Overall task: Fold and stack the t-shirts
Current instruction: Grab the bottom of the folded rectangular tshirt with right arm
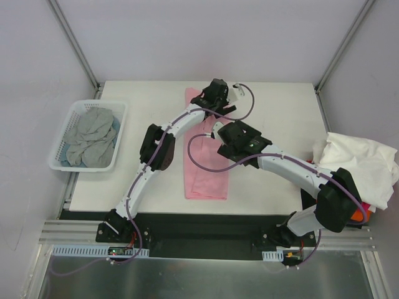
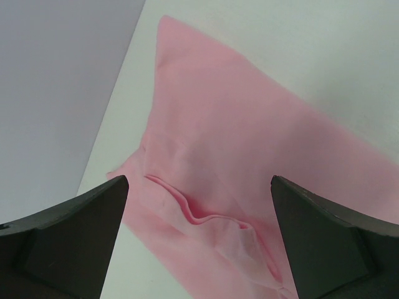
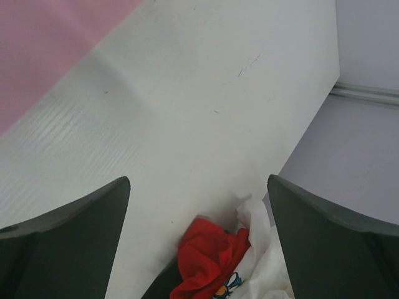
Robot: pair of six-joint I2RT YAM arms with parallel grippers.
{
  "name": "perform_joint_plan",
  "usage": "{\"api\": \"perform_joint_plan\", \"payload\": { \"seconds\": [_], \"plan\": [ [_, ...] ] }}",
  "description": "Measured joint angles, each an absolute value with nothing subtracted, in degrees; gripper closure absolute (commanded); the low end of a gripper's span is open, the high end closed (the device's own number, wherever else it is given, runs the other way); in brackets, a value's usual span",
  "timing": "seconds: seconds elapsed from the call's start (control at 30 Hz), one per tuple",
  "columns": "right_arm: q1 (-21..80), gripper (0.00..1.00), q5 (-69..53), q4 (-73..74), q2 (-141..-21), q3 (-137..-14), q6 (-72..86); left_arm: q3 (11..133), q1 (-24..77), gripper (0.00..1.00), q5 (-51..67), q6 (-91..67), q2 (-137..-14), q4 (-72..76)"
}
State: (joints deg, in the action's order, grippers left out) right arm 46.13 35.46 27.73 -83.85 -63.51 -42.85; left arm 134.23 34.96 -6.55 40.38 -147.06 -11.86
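from above, my arms reach over the desk; the pink t-shirt lies folded long at its middle, grey t-shirts in the basket. left wrist: my left fingers released above the pink cloth. right wrist: my right fingers released, red t-shirt at desk edge.

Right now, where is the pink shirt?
Top view: the pink shirt lies as a long strip in the centre, between the basket on the left and the white shirt at the right edge.
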Motion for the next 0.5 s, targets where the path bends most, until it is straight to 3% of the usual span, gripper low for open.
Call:
{"api": "perform_joint_plan", "payload": {
  "seconds": [0.5],
  "plan": [
    [46.1, 0.04, 34.4, 28.1, -83.8, -62.2, -42.5, 133.5, 34.3, 0.01, -8.1, 42.9, -149.1, -11.6]
  ]
}}
